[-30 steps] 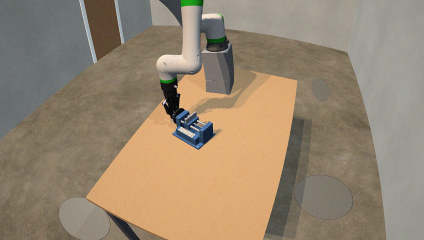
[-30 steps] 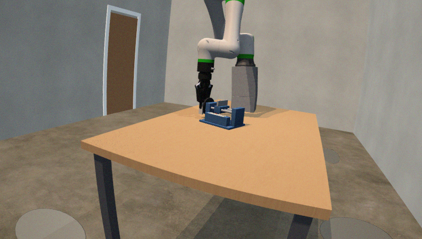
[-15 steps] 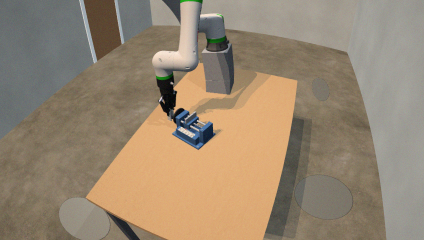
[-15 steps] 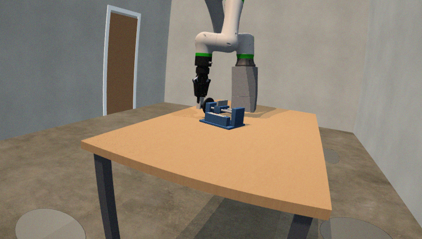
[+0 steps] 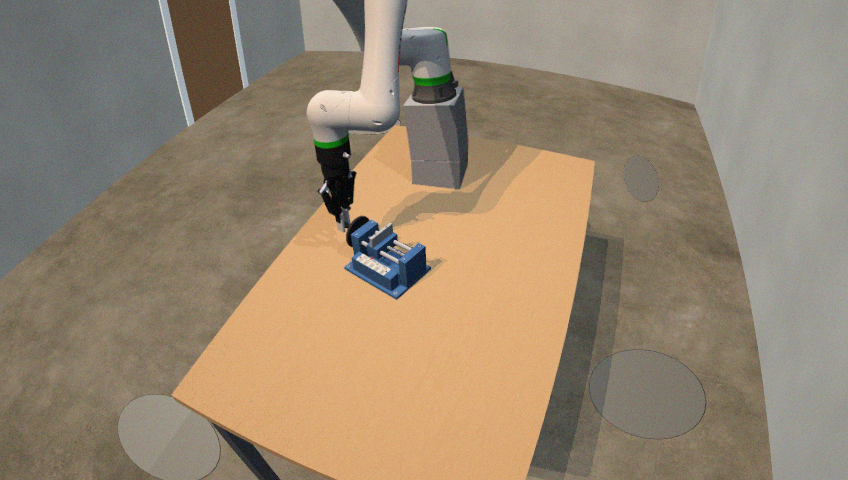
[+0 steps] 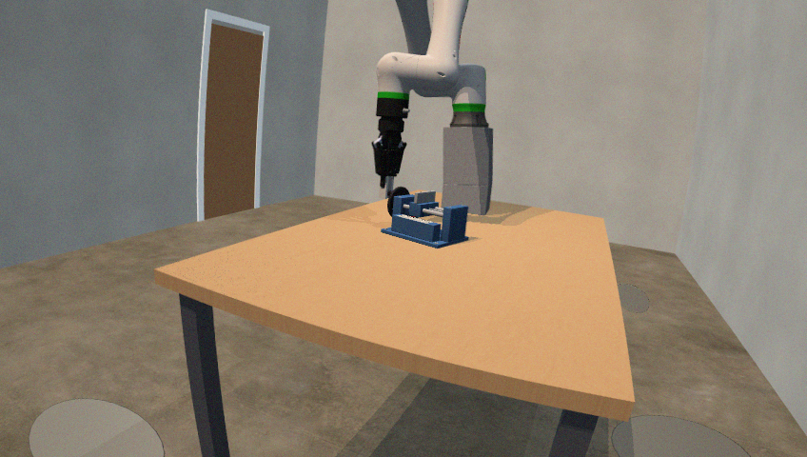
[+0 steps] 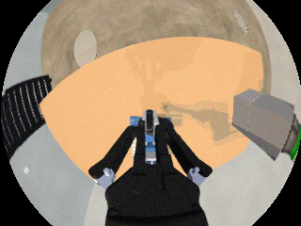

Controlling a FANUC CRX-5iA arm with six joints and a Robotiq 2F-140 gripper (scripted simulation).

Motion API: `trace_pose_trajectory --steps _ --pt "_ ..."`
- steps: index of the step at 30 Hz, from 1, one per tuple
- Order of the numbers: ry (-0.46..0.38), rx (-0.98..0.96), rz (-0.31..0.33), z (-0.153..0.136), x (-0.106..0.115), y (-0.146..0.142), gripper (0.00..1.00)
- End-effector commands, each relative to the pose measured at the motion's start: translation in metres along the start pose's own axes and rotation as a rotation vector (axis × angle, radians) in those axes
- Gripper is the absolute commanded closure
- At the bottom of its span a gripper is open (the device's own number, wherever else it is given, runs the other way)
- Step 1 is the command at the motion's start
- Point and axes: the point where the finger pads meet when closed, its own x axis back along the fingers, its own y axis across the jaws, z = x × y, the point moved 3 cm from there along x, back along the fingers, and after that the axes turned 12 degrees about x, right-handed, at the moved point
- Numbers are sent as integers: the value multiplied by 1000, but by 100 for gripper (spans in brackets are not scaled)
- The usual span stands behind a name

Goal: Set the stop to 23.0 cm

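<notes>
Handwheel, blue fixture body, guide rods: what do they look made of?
Handwheel: flat matte black with no shine, which suggests plastic or blackened metal; the pincer is shut on a small handle at its rim. Fixture body: uniform saturated blue, which suggests painted metal or moulded plastic; I cannot tell which. Guide rods: pale grey with light highlights, probably bare steel.

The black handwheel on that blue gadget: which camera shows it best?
The top view shows it best: the black handwheel stands clear at the end of the blue fixture, with the gripper shut on its handle. The exterior view shows only a dark edge behind the fixture. In the wrist view the fingers hide it.
</notes>
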Motion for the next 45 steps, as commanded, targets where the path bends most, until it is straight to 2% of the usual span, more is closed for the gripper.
trace_pose_trajectory --steps 1,16,30,45 --pt "0 0 0 -1 4 6 96" --pt "0 0 0 -7 6 34 96" --pt "0 0 0 -12 -16 55 96" --pt "0 0 0 -12 -40 54 96"
